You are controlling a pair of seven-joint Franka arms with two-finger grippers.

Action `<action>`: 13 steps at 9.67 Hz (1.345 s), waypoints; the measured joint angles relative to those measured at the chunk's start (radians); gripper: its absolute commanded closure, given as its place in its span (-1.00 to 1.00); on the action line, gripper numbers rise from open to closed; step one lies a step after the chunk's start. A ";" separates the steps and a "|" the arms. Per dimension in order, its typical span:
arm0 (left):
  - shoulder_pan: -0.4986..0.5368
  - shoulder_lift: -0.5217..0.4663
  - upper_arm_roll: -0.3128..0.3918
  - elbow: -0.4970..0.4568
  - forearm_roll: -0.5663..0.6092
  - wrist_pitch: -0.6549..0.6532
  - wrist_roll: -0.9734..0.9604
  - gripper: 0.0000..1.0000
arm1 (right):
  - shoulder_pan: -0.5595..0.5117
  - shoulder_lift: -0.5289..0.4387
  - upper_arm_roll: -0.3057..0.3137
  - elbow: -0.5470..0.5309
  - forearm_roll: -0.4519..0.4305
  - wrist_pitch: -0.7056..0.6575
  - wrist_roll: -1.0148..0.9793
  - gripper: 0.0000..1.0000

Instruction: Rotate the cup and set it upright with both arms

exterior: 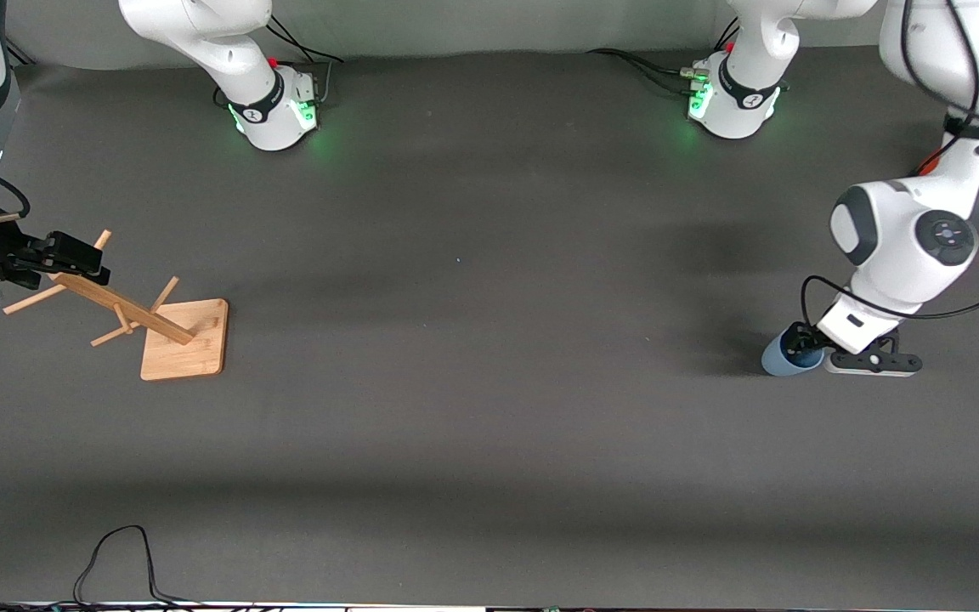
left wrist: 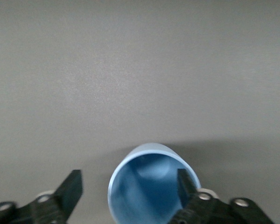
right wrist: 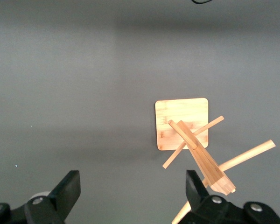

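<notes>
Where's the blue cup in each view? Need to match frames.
Front view: the cup stands on the dark table mat at the left arm's end, under the left gripper.
Left wrist view: cup seen from above, mouth up, one finger inside its rim, one outside.
Right wrist view: not in it.
Shared landmark: the left gripper at the cup.
</notes>
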 measured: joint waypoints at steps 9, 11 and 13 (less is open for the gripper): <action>-0.003 -0.119 0.003 0.520 0.027 -0.785 -0.113 -1.00 | 0.000 -0.014 -0.016 0.001 0.000 -0.007 0.000 -1.00; -0.002 -0.094 0.002 0.519 0.035 -0.771 -0.130 -1.00 | 0.000 -0.014 -0.016 0.000 0.000 -0.007 0.001 -1.00; -0.001 -0.011 0.002 0.513 0.035 -0.716 -0.133 -1.00 | 0.000 -0.014 -0.016 0.000 0.000 -0.007 0.005 -1.00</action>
